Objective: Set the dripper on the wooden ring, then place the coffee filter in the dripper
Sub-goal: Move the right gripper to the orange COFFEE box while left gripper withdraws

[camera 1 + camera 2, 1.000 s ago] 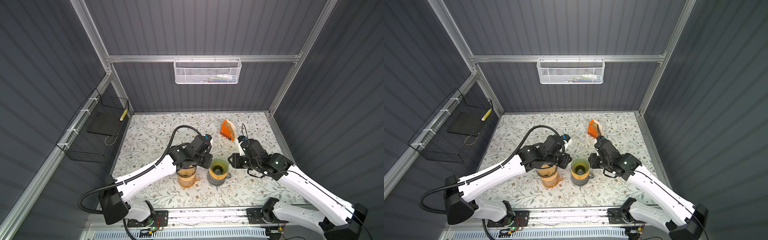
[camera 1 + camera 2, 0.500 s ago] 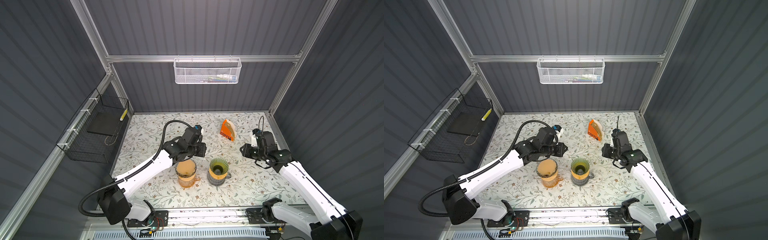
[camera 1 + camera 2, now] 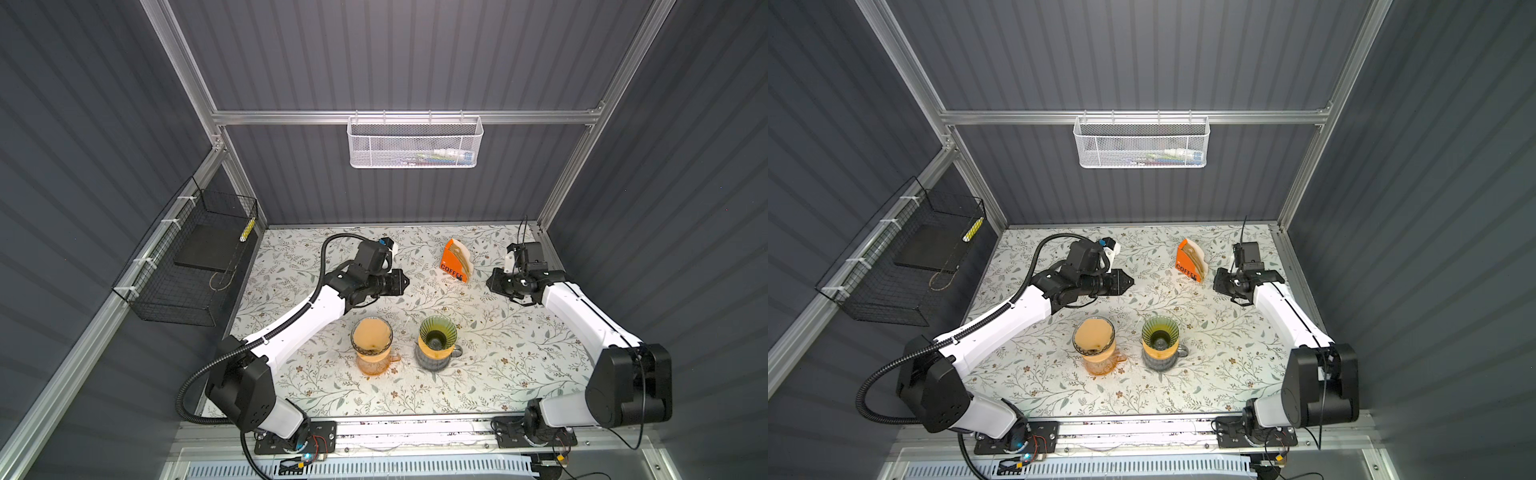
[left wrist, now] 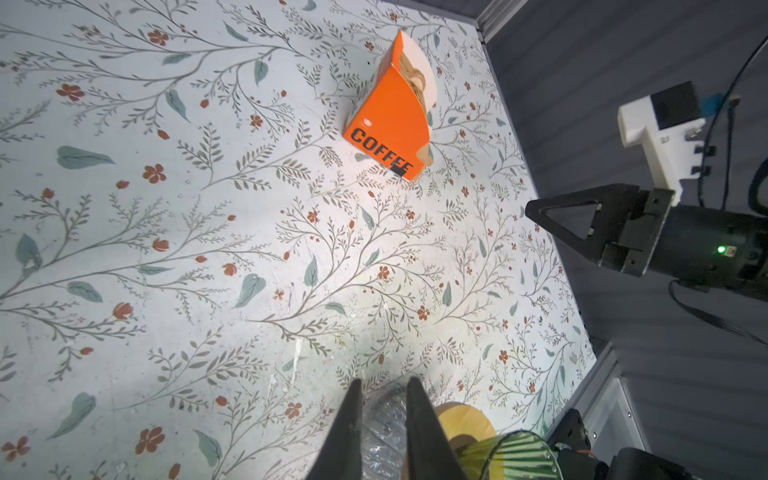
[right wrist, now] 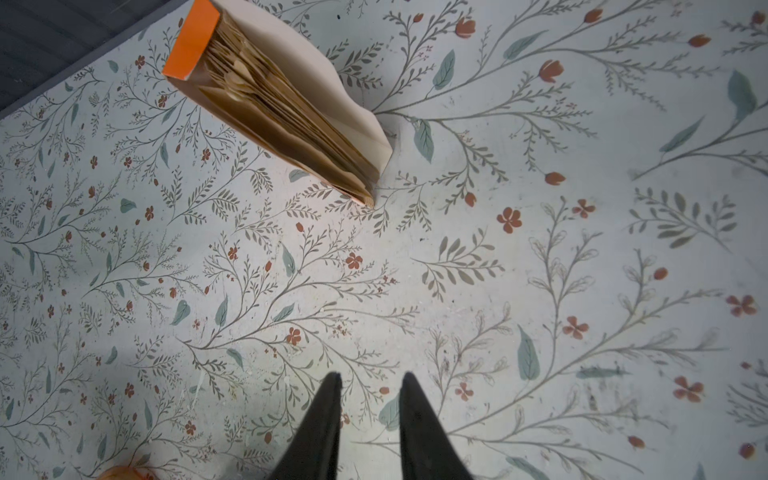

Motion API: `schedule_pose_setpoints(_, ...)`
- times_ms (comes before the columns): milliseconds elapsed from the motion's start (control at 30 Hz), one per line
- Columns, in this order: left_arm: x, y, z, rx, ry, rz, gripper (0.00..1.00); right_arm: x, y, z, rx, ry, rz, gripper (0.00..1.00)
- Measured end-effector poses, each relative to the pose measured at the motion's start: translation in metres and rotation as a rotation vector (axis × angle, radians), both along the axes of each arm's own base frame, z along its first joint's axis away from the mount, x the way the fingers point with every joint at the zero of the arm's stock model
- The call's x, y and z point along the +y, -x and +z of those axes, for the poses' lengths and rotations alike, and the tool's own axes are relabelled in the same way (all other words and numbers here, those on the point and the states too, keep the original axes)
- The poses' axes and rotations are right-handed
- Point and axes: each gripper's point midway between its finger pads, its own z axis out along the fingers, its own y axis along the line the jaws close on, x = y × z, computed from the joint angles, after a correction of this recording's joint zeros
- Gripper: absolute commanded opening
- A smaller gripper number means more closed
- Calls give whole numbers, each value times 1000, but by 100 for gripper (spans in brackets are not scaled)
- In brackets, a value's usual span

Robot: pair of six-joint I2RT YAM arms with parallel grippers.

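Note:
In both top views a brown paper coffee filter (image 3: 371,336) (image 3: 1093,334) lines a clear glass dripper standing on an orange mug. Beside it a green ribbed dripper (image 3: 437,330) (image 3: 1160,330) stands empty on a grey mug. My left gripper (image 3: 403,282) (image 4: 382,380) hovers behind the mugs, pointing right. Its jaws are narrowly open and hold nothing. My right gripper (image 3: 489,284) (image 5: 370,376) hangs at the back right, just right of the orange filter box (image 3: 453,264) (image 5: 282,104). It is open and empty.
The orange box reads COFFEE and holds several folded filters. A white mesh basket (image 3: 415,143) hangs on the back wall and a black wire basket (image 3: 187,266) on the left wall. The flowered table (image 3: 519,353) ends at wall rails.
Both arms have pulled back from the mugs. The left gripper left the orange mug, and the right went from the green dripper to the filter box, its jaws narrowing.

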Motion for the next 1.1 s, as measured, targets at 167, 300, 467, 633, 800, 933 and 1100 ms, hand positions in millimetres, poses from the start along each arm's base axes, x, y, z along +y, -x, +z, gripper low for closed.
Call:
schedule_pose_setpoints(167, 12, -23, -1, 8, 46, 38, 21, 2, -32, -14, 20, 33, 43, 26)
schedule_pose_setpoints(300, 15, -29, -12, 40, 51, 37, 21, 5, -54, -26, 36, 47, 77, 25)
schedule_pose_setpoints(467, 17, -33, -24, 79, 56, 31, 22, 9, -71, -41, 61, 50, 107, 28)
schedule_pose_setpoints(633, 16, -33, -24, 85, 66, 24, 22, 13, -76, -54, 96, 43, 128, 28)
schedule_pose_setpoints(800, 16, -35, -21, 76, 80, 20, 22, 16, -80, -60, 119, 35, 142, 26)
schedule_pose_setpoints(933, 16, -35, -21, 76, 84, 17, 22, 17, -84, -65, 129, 32, 147, 25)
schedule_pose_setpoints(1100, 18, -37, -21, 72, 86, 22, 22, 20, -84, -71, 151, 32, 154, 25)
